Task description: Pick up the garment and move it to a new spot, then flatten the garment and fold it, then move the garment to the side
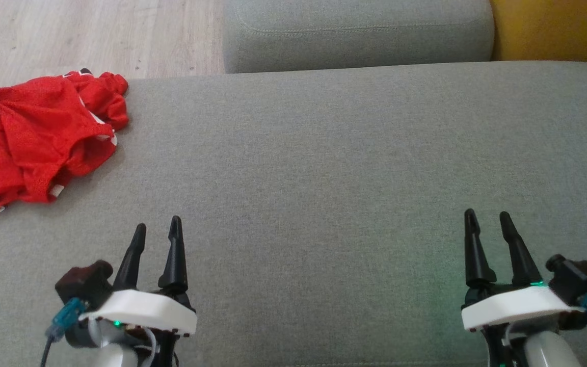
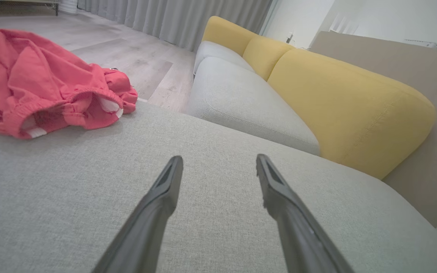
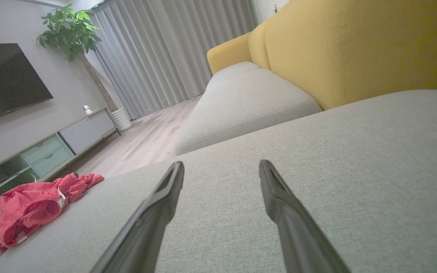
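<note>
The grey sofa cushion (image 1: pixel 324 153) is lying broad and bare, leaving room for folding. The red garment (image 1: pixel 38 137) is sitting crumpled at its far left corner. The left fingers (image 1: pixel 174 255) and right fingers (image 1: pixel 474 250) are resting spread and empty, probably awaiting the pick-up. The right wrist view is showing a hem trailing over the cushion's edge.

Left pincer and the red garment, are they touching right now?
Apart. The head view shows a wide stretch of bare grey cushion between the open left pincer and the red garment, which lies crumpled at the cushion's left edge.
</note>
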`<state>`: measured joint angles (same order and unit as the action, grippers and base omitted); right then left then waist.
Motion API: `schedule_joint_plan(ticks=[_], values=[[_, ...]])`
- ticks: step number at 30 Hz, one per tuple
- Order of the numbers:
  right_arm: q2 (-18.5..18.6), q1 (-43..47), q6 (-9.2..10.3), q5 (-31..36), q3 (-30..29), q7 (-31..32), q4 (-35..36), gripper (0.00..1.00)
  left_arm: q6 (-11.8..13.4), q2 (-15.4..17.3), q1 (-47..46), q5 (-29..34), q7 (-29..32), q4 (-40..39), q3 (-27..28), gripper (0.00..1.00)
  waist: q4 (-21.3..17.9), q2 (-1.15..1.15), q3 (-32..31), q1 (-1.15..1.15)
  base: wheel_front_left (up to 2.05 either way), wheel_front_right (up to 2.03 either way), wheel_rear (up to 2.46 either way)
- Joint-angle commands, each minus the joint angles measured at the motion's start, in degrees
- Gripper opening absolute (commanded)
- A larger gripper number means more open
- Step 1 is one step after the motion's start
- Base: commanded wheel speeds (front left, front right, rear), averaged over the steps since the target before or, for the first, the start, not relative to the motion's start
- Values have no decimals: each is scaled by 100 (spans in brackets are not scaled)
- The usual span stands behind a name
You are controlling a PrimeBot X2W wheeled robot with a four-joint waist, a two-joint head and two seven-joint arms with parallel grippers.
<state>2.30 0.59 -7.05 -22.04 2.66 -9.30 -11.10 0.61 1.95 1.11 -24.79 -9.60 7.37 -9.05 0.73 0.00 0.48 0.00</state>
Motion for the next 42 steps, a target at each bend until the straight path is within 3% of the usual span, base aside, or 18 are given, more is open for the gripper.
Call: schedule_joint_plan(ticks=[1, 27, 42], values=[[47, -254, -34, 206, 139, -107, 211, 100, 49, 73, -143, 191, -80, -252, 84, 100, 0, 0, 0, 0, 0, 0, 0], [57, -460, -44, 2145, 207, -562, -27, 100, 272, 92, -75, 1633, -533, -68, -77, 100, 93, 0, 20, 0, 0, 0, 0], [57, -487, -44, 2106, 162, -570, -98, 100, 287, 93, -79, 1472, -540, 73, -15, 100, 77, 0, 30, 0, 0, 0, 0]])
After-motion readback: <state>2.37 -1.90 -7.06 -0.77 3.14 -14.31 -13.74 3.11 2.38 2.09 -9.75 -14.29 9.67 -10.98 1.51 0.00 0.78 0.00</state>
